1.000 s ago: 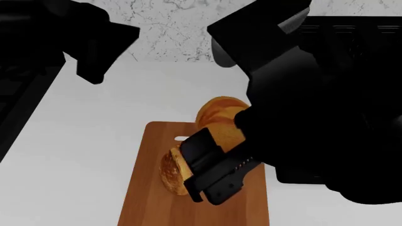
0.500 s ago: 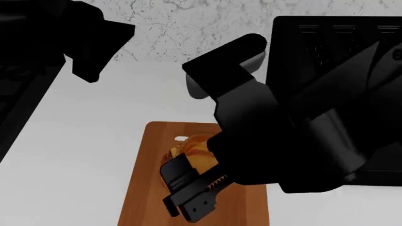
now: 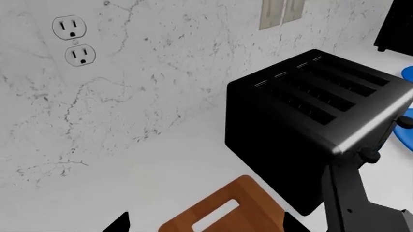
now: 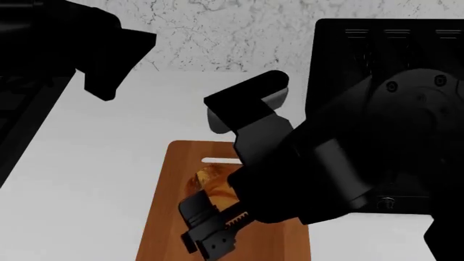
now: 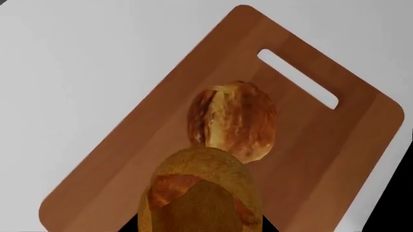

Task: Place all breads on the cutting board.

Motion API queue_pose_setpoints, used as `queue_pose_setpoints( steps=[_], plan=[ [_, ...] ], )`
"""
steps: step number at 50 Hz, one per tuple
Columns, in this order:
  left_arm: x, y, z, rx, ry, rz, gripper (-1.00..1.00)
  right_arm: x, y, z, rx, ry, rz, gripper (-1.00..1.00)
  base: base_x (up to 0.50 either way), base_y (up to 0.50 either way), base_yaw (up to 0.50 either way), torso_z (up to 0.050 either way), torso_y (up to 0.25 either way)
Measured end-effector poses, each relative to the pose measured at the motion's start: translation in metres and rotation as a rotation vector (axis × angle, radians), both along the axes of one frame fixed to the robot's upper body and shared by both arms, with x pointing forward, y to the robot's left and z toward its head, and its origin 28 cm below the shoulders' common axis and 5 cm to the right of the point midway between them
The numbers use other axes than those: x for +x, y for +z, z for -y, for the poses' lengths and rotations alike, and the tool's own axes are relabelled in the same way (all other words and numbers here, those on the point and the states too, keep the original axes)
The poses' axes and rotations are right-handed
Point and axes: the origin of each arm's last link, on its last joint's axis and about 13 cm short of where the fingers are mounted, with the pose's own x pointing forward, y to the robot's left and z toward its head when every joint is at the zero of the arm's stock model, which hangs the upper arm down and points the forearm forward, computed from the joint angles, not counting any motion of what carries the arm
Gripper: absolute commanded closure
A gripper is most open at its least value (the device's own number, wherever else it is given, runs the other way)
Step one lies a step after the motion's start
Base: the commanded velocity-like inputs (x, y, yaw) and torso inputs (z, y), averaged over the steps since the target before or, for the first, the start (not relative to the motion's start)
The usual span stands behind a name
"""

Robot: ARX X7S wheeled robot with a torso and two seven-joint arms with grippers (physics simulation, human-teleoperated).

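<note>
In the right wrist view the brown cutting board [image 5: 310,159] lies on the white counter, slot handle at its far end. The small round roll [image 5: 233,121] rests on the board's middle. The larger loaf [image 5: 201,193] fills the space between the jaws of my right gripper [image 5: 200,228], which is shut on it, just above the board and overlapping the roll's near edge. In the head view my right gripper [image 4: 210,225] hangs over the board [image 4: 163,217], and some golden crust [image 4: 208,182] shows beside it. My left gripper [image 4: 108,65] is high at the back left, open and holding nothing.
A black toaster [image 4: 384,70] stands right of the board, near the marble wall. The left wrist view shows the toaster [image 3: 310,121], the board's handle end [image 3: 226,212], wall outlets [image 3: 74,41] and blue plates [image 3: 406,130] beyond the toaster. White counter [image 4: 94,174] lies left of the board.
My right arm has swung left and down, carrying the loaf over the board beside the roll. The toaster is uncovered. The left arm has barely moved.
</note>
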Motion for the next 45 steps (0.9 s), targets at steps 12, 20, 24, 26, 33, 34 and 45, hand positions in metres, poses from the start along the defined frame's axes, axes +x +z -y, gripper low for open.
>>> queue_pose_setpoints(
  steps=[12, 20, 24, 26, 33, 34, 45],
  plan=[
    [0.000, -0.003, 0.000, -0.003, 0.000, -0.003, -1.00, 0.003, -0.016, -0.005, -0.021, 0.007, -0.023, 1.00, 0.00, 0.00, 0.00, 0.000, 0.000],
    [0.000, -0.004, 0.000, -0.004, -0.003, -0.005, -1.00, 0.003, -0.022, -0.006, -0.032, 0.009, -0.034, -1.00, 0.00, 0.00, 0.00, 0.000, 0.000],
    [-0.001, -0.003, 0.001, -0.006, -0.003, -0.005, -1.00, 0.003, -0.022, -0.005, -0.035, 0.009, -0.033, -1.00, 0.00, 0.00, 0.00, 0.000, 0.000],
    [-0.001, -0.003, 0.001, -0.006, -0.004, -0.004, -1.00, 0.002, -0.021, -0.005, -0.037, 0.008, -0.030, -1.00, 0.00, 0.00, 0.00, 0.000, 0.000],
    [-0.002, -0.002, 0.001, -0.008, -0.004, -0.001, -1.00, -0.001, -0.008, -0.002, -0.026, 0.009, -0.005, -1.00, 0.00, 0.00, 0.00, 0.000, 0.000],
    [-0.002, -0.001, 0.001, -0.008, -0.004, 0.000, -1.00, -0.002, -0.005, -0.002, -0.021, 0.011, 0.001, -1.00, 0.00, 0.00, 0.00, 0.000, 0.000],
    [-0.004, 0.001, 0.001, -0.012, -0.003, 0.006, -1.00, -0.020, 0.032, 0.005, 0.034, 0.017, 0.078, -1.00, 0.00, 0.00, 0.00, 0.000, 0.000]
  ],
)
